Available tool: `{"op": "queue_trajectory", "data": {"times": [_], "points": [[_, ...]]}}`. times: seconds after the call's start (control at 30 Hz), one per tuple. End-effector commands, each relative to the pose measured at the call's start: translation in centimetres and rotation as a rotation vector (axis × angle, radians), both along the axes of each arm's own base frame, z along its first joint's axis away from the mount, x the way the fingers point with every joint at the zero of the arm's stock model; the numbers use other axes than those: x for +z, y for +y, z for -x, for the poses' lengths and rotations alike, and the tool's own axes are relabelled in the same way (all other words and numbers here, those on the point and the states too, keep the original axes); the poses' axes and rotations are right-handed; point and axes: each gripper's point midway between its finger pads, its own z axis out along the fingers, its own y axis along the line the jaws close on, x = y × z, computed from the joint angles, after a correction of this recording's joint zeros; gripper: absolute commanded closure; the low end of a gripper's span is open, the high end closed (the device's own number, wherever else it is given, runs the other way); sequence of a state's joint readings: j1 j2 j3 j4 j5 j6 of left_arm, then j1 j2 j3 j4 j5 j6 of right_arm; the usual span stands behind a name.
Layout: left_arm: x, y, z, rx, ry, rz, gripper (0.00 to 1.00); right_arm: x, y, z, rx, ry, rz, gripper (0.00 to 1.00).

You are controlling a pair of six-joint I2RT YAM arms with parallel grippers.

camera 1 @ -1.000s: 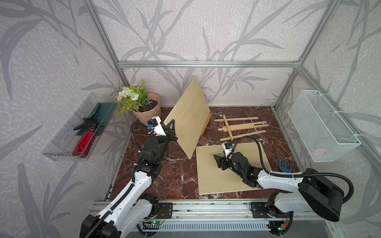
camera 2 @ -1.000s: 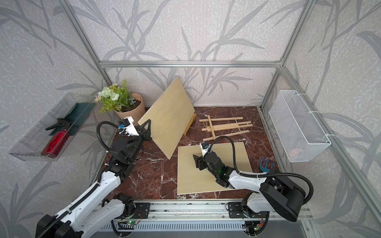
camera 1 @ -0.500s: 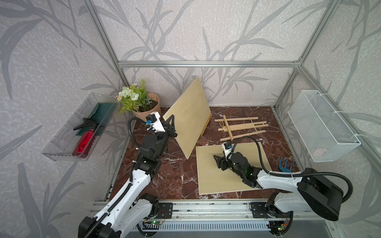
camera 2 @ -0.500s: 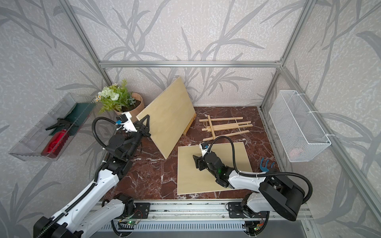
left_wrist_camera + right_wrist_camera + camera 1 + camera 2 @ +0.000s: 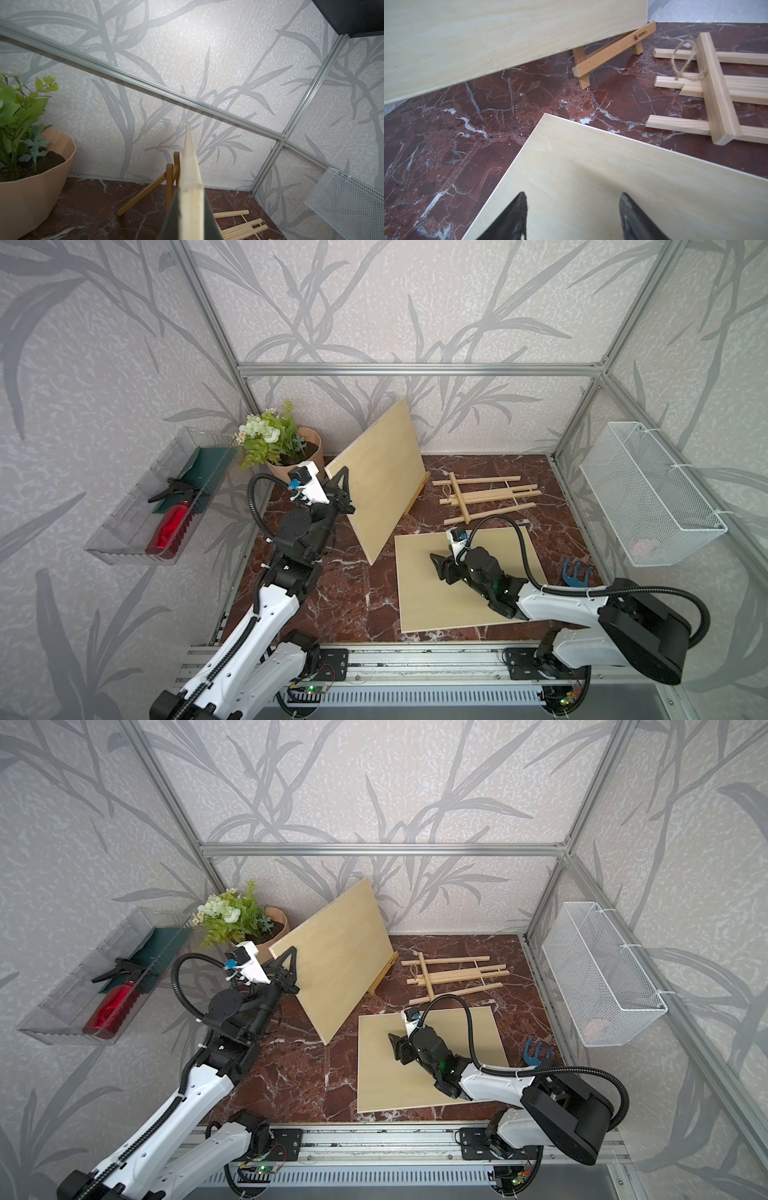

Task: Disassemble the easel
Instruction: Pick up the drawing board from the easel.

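Observation:
A pale wooden board (image 5: pixel 382 472) (image 5: pixel 340 952) stands tilted, its far lower end at the ledge of a small brown easel (image 5: pixel 417 493) (image 5: pixel 612 52). My left gripper (image 5: pixel 343 493) (image 5: pixel 291 973) (image 5: pixel 190 199) is shut on the board's near side edge (image 5: pixel 190 187). The easel's rear leg (image 5: pixel 145 193) shows behind the board. A second board (image 5: pixel 457 605) (image 5: pixel 612 176) lies flat on the table. My right gripper (image 5: pixel 436 566) (image 5: pixel 573 199) hovers open just over it, holding nothing. A pale slatted easel (image 5: pixel 486 497) (image 5: pixel 716 83) lies folded flat at the back right.
A potted plant (image 5: pixel 286 448) stands at the back left, close behind my left wrist. A clear wall tray (image 5: pixel 124 539) holds a red bottle. A white wire basket (image 5: pixel 648 493) hangs on the right wall. A blue tool (image 5: pixel 575 572) lies at the table's right edge.
My left gripper has risen a little, lifting the standing board's near side edge. The right arm and the flat board have not moved.

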State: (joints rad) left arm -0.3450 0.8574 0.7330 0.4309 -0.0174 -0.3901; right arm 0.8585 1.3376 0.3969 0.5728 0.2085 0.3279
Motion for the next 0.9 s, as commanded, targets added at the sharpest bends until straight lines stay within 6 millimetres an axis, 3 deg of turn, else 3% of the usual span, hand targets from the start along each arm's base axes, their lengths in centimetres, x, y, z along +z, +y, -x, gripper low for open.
{"op": "queue_trajectory", "data": {"times": [0.0,0.53,0.87], "points": [[13.4,2.4,7.0,-0.012,-0.427,0.176,1.0,1.2,0.7,-0.6,0.002,-0.031,-0.022,0.31],[17.5,3.0,9.9,-0.061,-0.477,0.239,1.0,1.6,0.5,-0.5,-0.001,-0.041,-0.02,0.31],[20.3,2.8,12.1,-0.176,-0.475,0.337,1.0,3.1,-0.9,-0.5,-0.046,-0.092,-0.032,0.31]]}}
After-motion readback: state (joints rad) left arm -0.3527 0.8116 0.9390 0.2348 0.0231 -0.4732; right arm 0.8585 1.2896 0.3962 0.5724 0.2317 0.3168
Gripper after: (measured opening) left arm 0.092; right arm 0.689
